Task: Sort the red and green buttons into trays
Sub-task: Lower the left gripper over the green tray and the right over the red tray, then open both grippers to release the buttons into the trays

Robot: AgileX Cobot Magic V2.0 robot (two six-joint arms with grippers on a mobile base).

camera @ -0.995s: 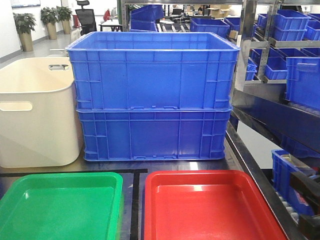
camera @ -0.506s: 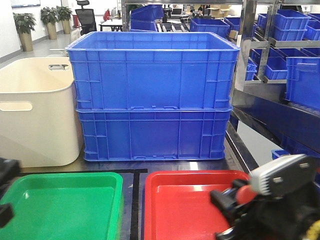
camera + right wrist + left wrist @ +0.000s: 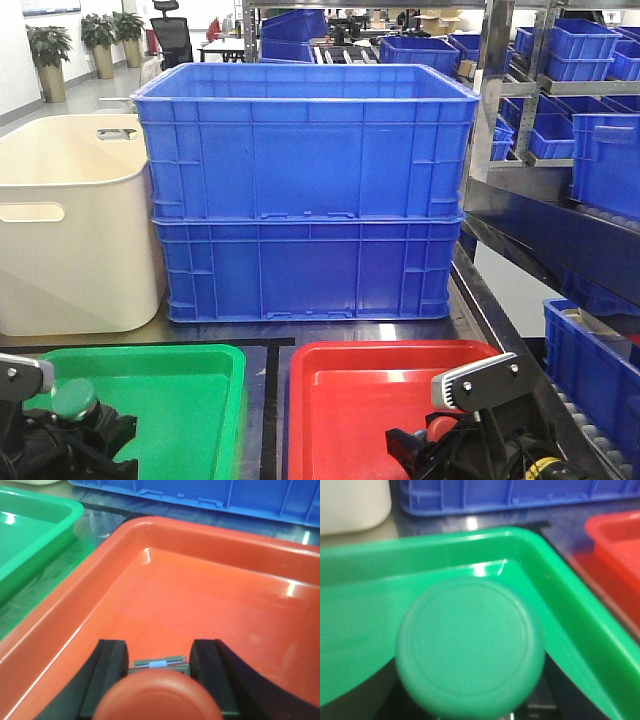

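Left gripper: clamped on green button, fingers hidden, over green tray.
Right gripper: clamped on red button, cap cut off, over red tray.

Green button: round mushroom cap, faint ring on top, dark body below; you see it clamped in left gripper, cap toward wrist camera, over green tray.

Red button: red cap, grey body between right gripper fingers, over red tray.

Both trays glossy, shallow, raised rims, rounded corners, side by side; green sits left of red.
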